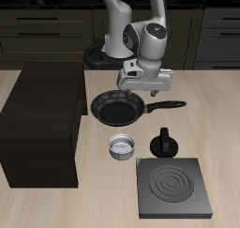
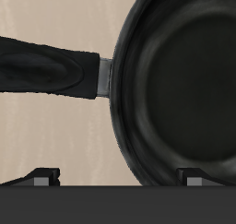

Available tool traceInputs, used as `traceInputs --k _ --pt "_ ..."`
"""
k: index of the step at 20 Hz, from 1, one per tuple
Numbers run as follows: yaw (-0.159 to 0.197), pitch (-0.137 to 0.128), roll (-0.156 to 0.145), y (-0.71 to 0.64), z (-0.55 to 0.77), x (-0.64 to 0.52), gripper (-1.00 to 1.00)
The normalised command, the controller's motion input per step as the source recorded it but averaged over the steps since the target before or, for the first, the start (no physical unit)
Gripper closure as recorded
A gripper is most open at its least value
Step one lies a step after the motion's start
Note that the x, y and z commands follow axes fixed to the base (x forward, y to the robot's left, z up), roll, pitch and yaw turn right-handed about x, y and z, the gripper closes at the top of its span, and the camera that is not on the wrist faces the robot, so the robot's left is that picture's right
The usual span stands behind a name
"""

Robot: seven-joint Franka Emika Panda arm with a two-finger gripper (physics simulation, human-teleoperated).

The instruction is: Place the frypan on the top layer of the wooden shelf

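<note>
The frypan is seen lying on the table near the wooden shelf, its handle pointing away from it. The gripper is held above the pan's far rim (fingers spread, nothing grasped) and both fingertips are empty.

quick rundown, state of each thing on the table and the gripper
frypan: upright on the table beside the wooden shelf, empty, not gripped
wooden shelf: top layer bare, pan not yet on it
small metal pot: upright, nearer the front edge than the pan
stove: flat on the table, nothing on its burner
gripper: above the pan, fingers apart, holding nothing
</note>
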Motion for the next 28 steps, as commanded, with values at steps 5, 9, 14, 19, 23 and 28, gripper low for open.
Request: traceInputs --k 5,9,14,19,23,28 --pt "0.012 -0.046 -0.001 0.00 -0.01 -0.09 -1.00" --pt "0.011 0.019 0.029 0.07 -0.18 -0.04 -1.00" --pt "0.009 0.018 0.003 0.01 -0.09 0.09 -1.00" --pt "0.006 0.023 -0.002 -0.03 -0.13 0.05 -1.00" --pt "0.006 0.025 -0.010 -0.03 -0.12 0.05 -1.00" --pt "-0.014 0.054 0.055 0.00 -0.21 -0.02 -1.00"
